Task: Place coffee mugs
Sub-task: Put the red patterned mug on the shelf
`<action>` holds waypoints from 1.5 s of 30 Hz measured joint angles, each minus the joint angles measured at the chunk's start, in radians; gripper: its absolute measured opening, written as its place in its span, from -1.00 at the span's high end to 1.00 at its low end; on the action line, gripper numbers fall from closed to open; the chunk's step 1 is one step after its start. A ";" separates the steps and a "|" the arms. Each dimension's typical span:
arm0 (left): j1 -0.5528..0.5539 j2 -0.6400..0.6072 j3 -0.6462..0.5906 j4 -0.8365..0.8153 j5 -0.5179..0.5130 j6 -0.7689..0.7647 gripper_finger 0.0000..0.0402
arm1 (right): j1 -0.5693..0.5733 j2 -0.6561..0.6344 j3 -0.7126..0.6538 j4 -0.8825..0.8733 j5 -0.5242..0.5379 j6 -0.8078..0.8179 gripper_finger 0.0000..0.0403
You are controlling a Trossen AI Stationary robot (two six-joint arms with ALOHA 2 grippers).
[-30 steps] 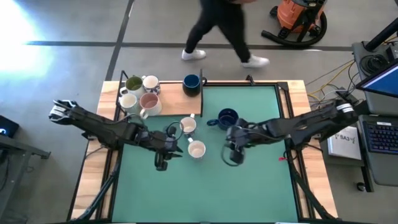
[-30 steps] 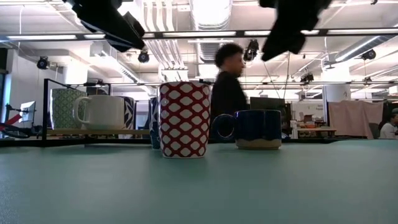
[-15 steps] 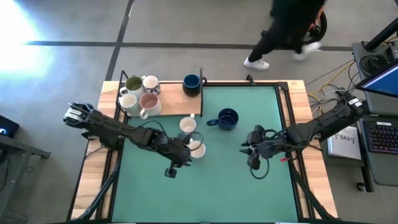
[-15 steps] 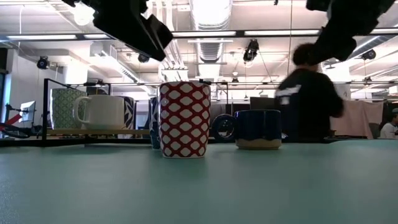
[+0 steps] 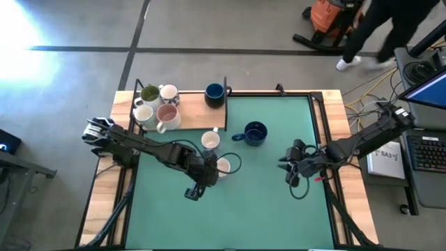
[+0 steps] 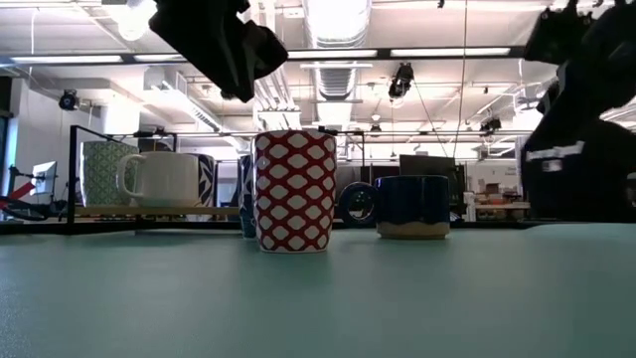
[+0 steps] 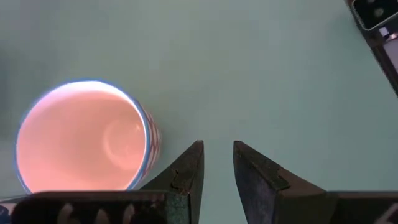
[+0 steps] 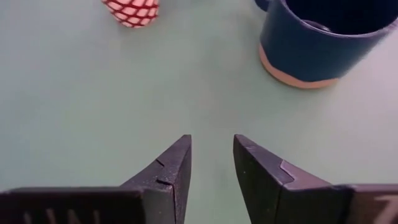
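Observation:
A red-and-white patterned mug (image 5: pixel 223 165) (image 6: pixel 295 189), pale pink inside (image 7: pixel 81 143), stands upright on the green mat. A white mug (image 5: pixel 210 141) stands just beyond it, and a navy mug (image 5: pixel 255 133) (image 8: pixel 323 43) to their right. My left gripper (image 5: pixel 198 183) (image 7: pixel 217 155) hovers over the mat beside the patterned mug, fingers pointing down, slightly open, touching nothing. My right gripper (image 5: pixel 294 178) (image 8: pixel 212 146) hangs open over bare mat to the right of the navy mug. Olive (image 5: pixel 150 94), pink (image 5: pixel 167 113), white (image 5: pixel 168 92) and navy (image 5: pixel 214 93) mugs stand on a wooden board.
The wooden board (image 5: pixel 191 120) with a black wire frame fills the table's far-left corner. Bare green mat (image 5: pixel 244 216) lies along the near half. A person's legs (image 5: pixel 369 28) and an orange vacuum (image 5: pixel 327 14) are on the floor beyond the far edge.
My left gripper has moved toward the table's right, closer to the patterned mug. My right gripper has drawn back toward the right edge, away from the navy mug. No mug has moved. The person has walked rightward across the floor behind the table.

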 joint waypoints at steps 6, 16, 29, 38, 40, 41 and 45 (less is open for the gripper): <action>0.003 -0.002 -0.019 0.024 -0.003 -0.011 0.66 | 0.000 -0.089 -0.070 0.041 0.010 -0.061 0.48; 0.003 -0.010 -0.030 0.048 0.005 -0.015 0.66 | 0.000 -0.249 -0.167 0.185 0.155 -0.273 0.51; 0.021 -0.011 -0.020 0.033 -0.016 0.067 0.66 | -0.001 -0.291 -0.201 0.191 0.208 -0.238 0.50; 0.028 -0.003 -0.029 0.043 -0.080 0.146 0.66 | -0.001 -0.291 -0.200 0.191 0.206 -0.238 0.53; 0.030 0.003 -0.029 0.045 -0.082 0.168 0.66 | -0.001 -0.291 -0.200 0.191 0.206 -0.238 0.54; 0.031 0.008 -0.029 0.046 -0.082 0.175 0.66 | -0.001 -0.291 -0.200 0.191 0.206 -0.238 0.55; 0.040 0.030 -0.031 0.033 -0.083 0.166 0.66 | -0.001 -0.291 -0.199 0.191 0.206 -0.238 0.57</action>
